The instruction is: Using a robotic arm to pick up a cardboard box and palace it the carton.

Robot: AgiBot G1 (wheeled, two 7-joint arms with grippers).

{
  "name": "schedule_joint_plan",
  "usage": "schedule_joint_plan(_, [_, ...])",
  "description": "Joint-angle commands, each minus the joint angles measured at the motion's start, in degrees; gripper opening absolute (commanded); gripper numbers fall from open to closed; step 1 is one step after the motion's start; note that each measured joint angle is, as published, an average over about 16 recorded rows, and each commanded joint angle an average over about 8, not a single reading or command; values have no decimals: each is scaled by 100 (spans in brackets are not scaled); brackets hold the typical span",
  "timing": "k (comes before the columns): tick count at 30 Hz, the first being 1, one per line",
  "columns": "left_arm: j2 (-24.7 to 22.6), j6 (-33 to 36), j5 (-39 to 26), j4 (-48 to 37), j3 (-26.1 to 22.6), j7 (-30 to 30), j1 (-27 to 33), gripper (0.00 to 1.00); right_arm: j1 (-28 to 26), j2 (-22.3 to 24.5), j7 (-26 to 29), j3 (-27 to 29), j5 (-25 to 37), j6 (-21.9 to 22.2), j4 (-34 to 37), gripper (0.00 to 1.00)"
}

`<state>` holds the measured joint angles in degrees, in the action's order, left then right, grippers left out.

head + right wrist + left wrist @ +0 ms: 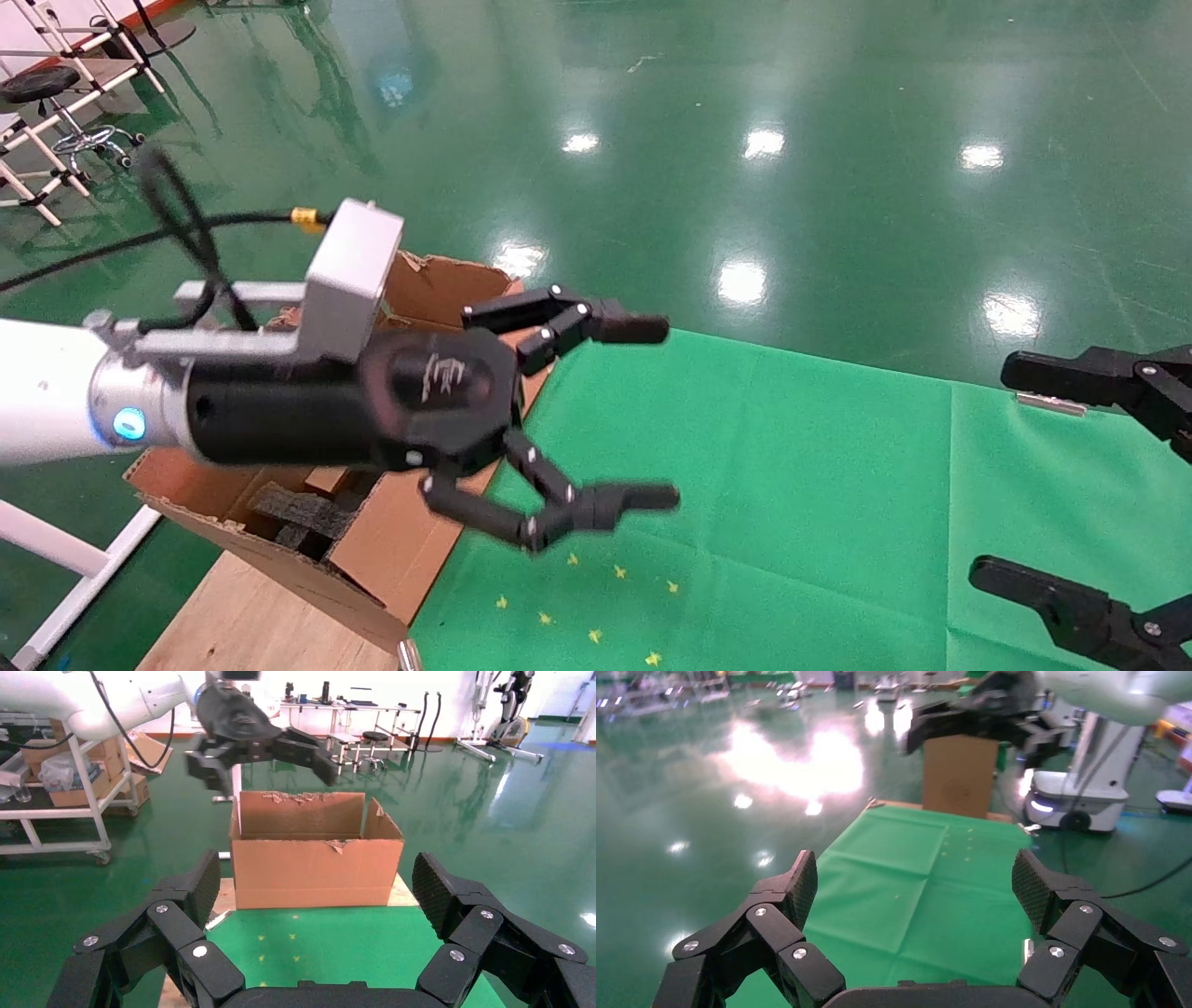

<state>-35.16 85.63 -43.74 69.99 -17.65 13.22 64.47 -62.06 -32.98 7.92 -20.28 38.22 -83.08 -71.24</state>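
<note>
Tabletop (838, 485) under green cloth, with a large brown corrugated carton (391, 550) with torn flaps at its left edge.
White left arm's black gripper (652, 415) hangs spread and empty above the carton's right side; right black gripper (1010, 475), also spread, sits far right.

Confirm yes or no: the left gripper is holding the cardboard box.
No: the left gripper hangs open and empty beside the carton, above the green cloth.
</note>
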Motion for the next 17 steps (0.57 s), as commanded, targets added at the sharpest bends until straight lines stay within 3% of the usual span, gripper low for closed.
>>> schedule_joint_plan(1, [8,3,104,200,91,-140,-161,100,0,0,0,0,0,0,0,100])
schedule_joint_plan(17, [22,11,257,455,213,-280,-374,100,1,1,0,1,-2,1,1,100])
